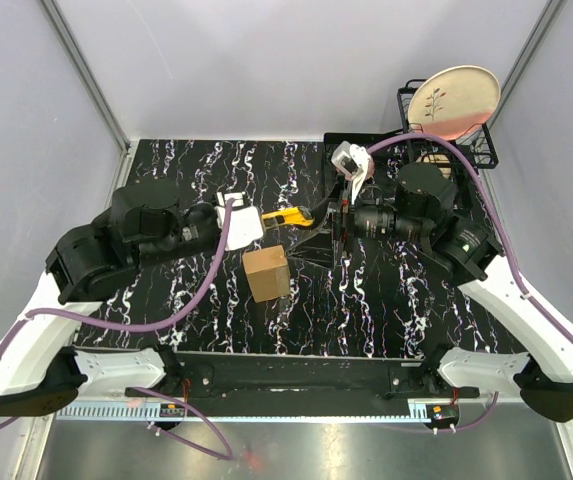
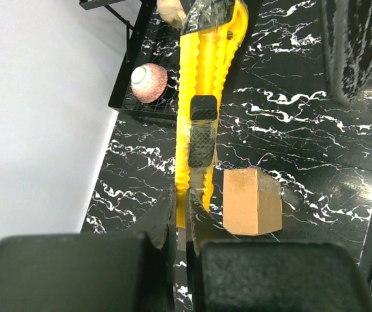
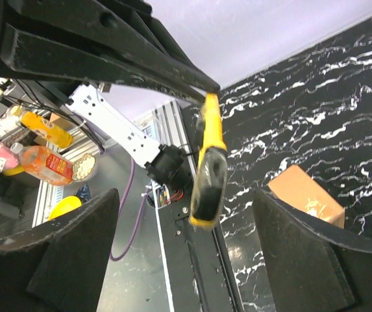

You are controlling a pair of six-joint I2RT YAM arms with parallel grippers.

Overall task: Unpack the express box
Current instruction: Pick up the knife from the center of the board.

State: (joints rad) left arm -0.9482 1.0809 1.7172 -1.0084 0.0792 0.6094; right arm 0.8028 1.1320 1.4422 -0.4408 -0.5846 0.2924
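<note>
The express box (image 1: pixel 266 272), a small plain brown carton, stands closed on the black marbled table near the middle front; it also shows as the box (image 2: pixel 251 201) and the box (image 3: pixel 306 195). Above and behind it, my left gripper (image 1: pixel 256 220) is shut on the blade end of a yellow utility knife (image 1: pixel 286 215), held level over the table. The left wrist view has the fingers (image 2: pixel 166 221) pinching the knife (image 2: pixel 205 97). My right gripper (image 1: pixel 328 218) stands open around the knife's other end (image 3: pixel 208 169), both pads (image 3: pixel 302 253) apart from it.
A black wire rack (image 1: pixel 446 145) with a cream plate (image 1: pixel 453 100) stands at the back right; a small patterned ball (image 2: pixel 148 82) lies in it. Orange bottles (image 3: pixel 43 162) sit beyond the table's front rail (image 1: pixel 286 372). Grey walls enclose the table.
</note>
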